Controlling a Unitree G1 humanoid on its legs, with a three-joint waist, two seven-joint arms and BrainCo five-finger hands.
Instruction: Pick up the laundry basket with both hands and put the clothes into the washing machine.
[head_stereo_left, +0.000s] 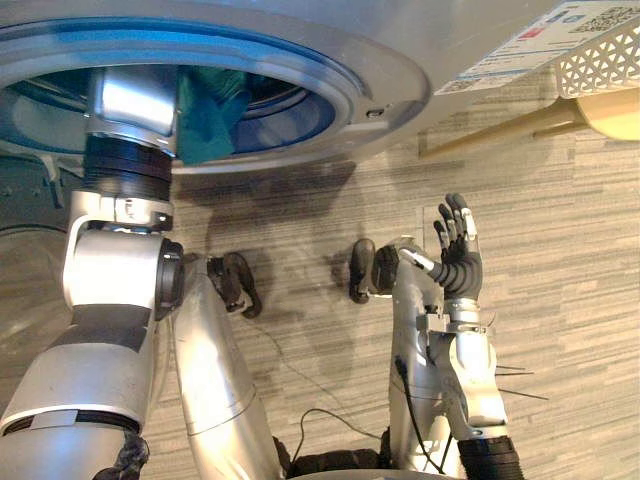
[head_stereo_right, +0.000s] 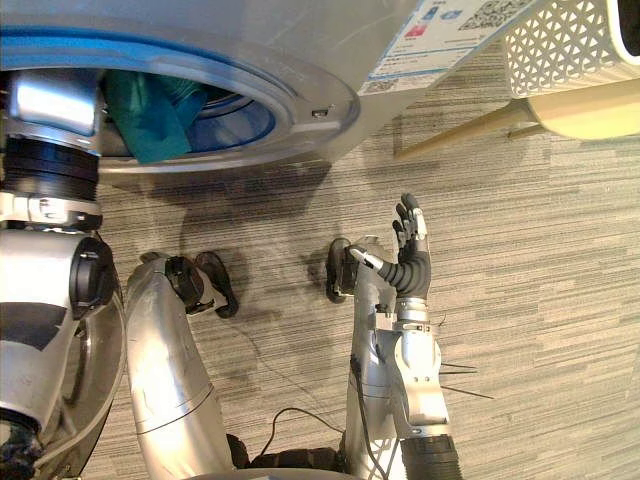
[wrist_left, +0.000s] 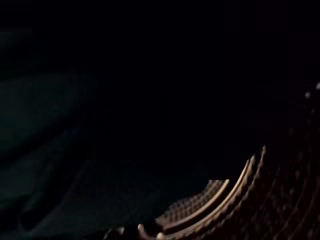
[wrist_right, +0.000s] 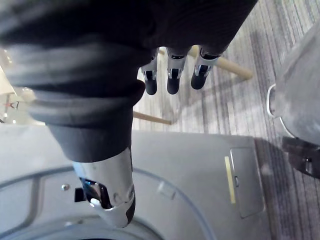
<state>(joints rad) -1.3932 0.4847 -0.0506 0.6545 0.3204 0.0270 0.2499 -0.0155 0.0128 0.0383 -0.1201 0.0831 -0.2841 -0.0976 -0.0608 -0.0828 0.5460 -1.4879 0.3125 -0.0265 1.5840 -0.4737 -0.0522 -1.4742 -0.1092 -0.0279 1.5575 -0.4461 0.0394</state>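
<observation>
Teal cloth hangs at the mouth of the washing machine, beside the left arm, which reaches into the drum. The left hand is buried inside, so can't tell its grip. Right hand hangs over the floor, fingers straight, holding nothing. White lattice laundry basket sits on a pale stand off right, neither hand on it, contents not readable. My read: loading is under way, cloth not fully in.

washing machine: silver-grey, blue-tinted ring at the door | cloth in the opening: plain teal | laundry basket: white, lattice of small holes | floor: grey-brown, fine streaks | label: white, blue and red print | slanted leg: pale tan
</observation>
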